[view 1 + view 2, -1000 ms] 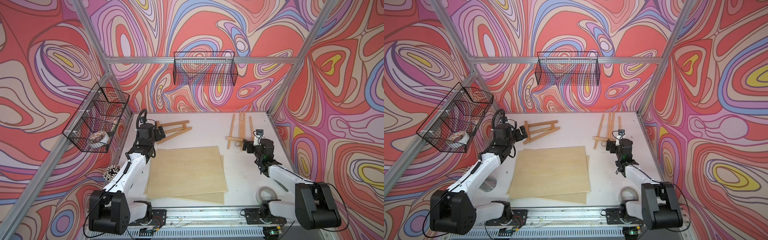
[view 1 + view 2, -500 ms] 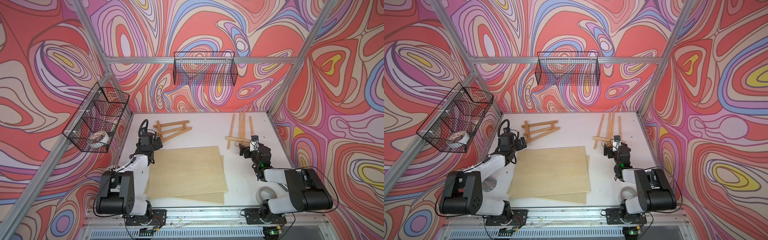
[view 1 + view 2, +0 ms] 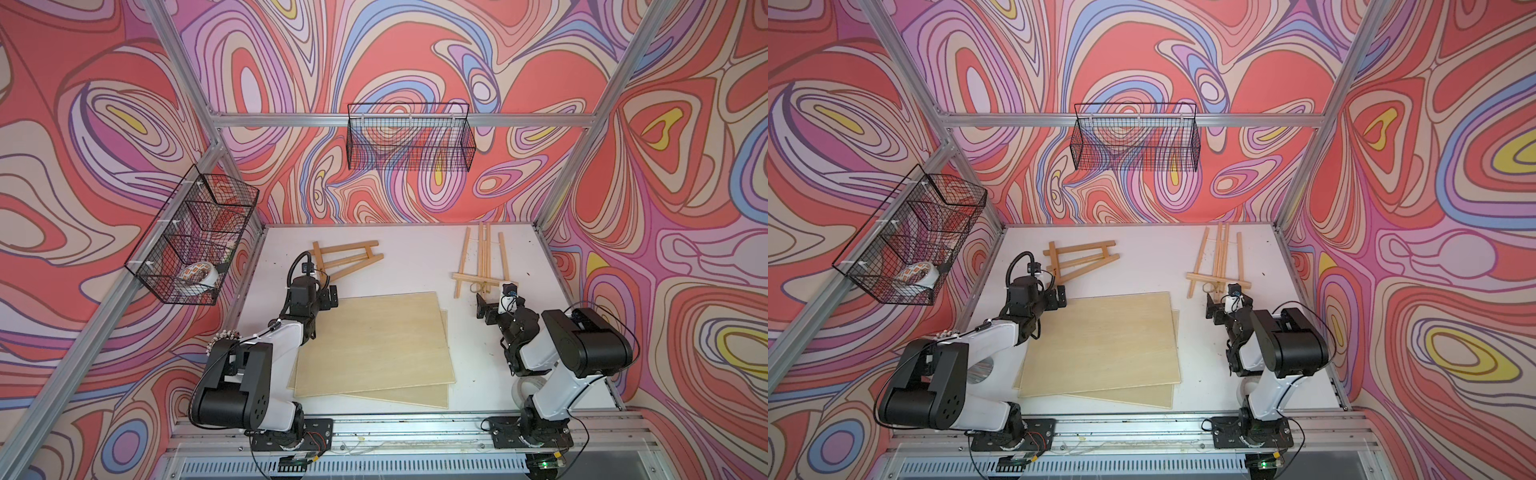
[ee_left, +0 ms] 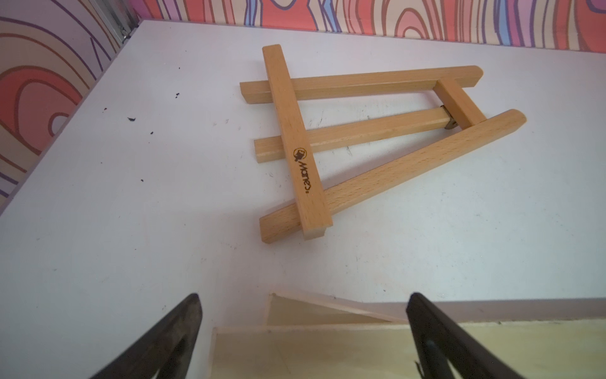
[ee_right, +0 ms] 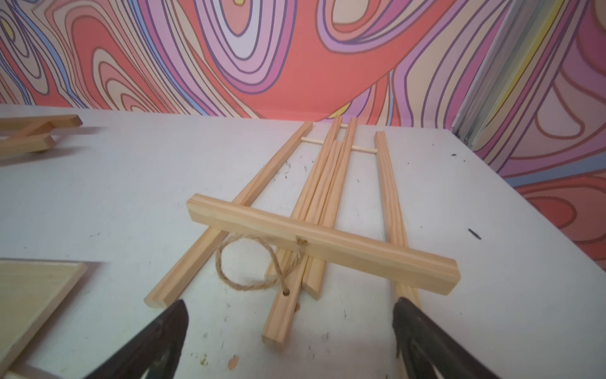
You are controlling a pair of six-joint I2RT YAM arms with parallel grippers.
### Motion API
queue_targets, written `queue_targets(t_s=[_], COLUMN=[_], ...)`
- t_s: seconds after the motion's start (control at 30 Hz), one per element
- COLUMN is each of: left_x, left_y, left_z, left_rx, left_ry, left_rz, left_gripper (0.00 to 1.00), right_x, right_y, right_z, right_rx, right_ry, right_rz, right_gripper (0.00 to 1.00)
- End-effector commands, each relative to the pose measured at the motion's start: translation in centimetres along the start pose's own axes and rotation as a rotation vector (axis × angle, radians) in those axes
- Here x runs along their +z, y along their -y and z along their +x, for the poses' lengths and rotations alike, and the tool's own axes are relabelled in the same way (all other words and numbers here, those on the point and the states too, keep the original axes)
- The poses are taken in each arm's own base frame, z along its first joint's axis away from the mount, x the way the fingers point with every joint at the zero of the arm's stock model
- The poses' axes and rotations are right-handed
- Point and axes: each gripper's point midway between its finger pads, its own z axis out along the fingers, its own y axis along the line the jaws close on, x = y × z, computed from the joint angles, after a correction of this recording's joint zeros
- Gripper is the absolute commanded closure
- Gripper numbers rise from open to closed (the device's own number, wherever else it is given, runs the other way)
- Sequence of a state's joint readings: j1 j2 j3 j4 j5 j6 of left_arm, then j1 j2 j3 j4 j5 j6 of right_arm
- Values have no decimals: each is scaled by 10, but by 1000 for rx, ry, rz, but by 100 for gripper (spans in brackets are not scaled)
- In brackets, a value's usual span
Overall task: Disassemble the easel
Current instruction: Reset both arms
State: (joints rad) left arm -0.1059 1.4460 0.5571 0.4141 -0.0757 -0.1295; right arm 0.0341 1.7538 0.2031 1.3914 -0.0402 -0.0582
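**OP:** Pincer status?

**ENG:** Your left pincer (image 3: 329,298) is spread wide with nothing in it. Your right pincer (image 3: 484,309) is the same, jaws apart and empty. Both sit low over the table (image 3: 415,257).

**OP:** Where's the easel?

**ENG:** You have two, both lying flat. The beech easel (image 4: 305,164) is just ahead of your left pincer, clear of the fingertips. It's folded, with the branded crossbar over both outer legs and the hinged back leg between them. The pine easel (image 5: 321,242) is right in front of your right pincer. Its crossbar lies on top of the slats. A twine loop (image 5: 246,259) runs from the crossbar to a hole in the centre slat. That slat's end lands between your open jaws. One outer leg runs up to a finger, but I can't tell if they touch.

**OP:** Anything else close by?

**ENG:** Two plywood boards (image 3: 374,340) are stacked between your pincers. In the left wrist view, their corners sit directly below the left pincer's open jaws. The right pincer is beside the stack, well apart from it.
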Motion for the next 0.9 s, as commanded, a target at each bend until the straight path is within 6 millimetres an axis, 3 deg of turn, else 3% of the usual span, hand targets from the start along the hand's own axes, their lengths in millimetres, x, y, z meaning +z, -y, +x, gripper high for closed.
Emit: queue_targets(t_s=[0.0, 0.43, 0.7, 0.87], left_x=[-3, -7, -17, -15], left_y=[6, 0, -20, -33], left_z=[-14, -2, -18, -12], left_rx=[45, 83, 118, 58], left_ry=[75, 51, 149, 212], left_rz=[25, -8, -87, -80], left_gripper=[0, 0, 0, 0], right_x=[-2, -2, -2, -2], right_y=[3, 3, 3, 4], right_z=[-25, -24, -24, -24], right_rx=[6, 6, 6, 5], right_ry=[99, 98, 98, 99], right_rz=[13, 13, 14, 15], right_gripper=[2, 2, 2, 2])
